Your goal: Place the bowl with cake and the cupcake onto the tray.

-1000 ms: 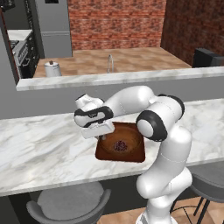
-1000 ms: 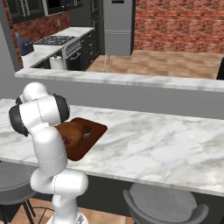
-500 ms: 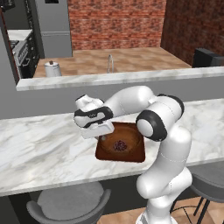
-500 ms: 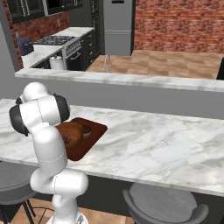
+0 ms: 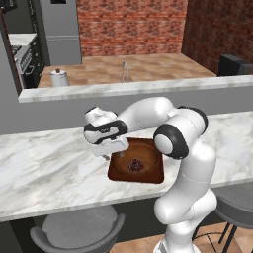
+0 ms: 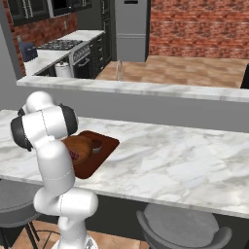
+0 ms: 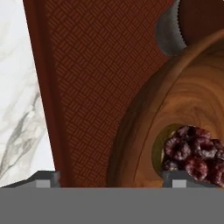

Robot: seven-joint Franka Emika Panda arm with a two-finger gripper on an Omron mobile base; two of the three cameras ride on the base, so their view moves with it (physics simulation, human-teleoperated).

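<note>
Resting on a marble counter [image 6: 175, 160], brick-walled kitchen.

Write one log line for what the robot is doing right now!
gripper: open, over bowl with cake | bowl: on tray | cupcake: on tray

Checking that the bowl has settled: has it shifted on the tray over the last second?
No. In the left base view the bowl sits at the same spot on the tray, beside the cupcake.

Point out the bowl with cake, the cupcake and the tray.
bowl with cake [image 7: 192, 100]: hand view, inner wooden wall above the cake.
cupcake [image 6: 96, 145]: right base view, its top.
tray [image 7: 87, 87]: hand view, bare patterned floor left of the bowl.
</note>
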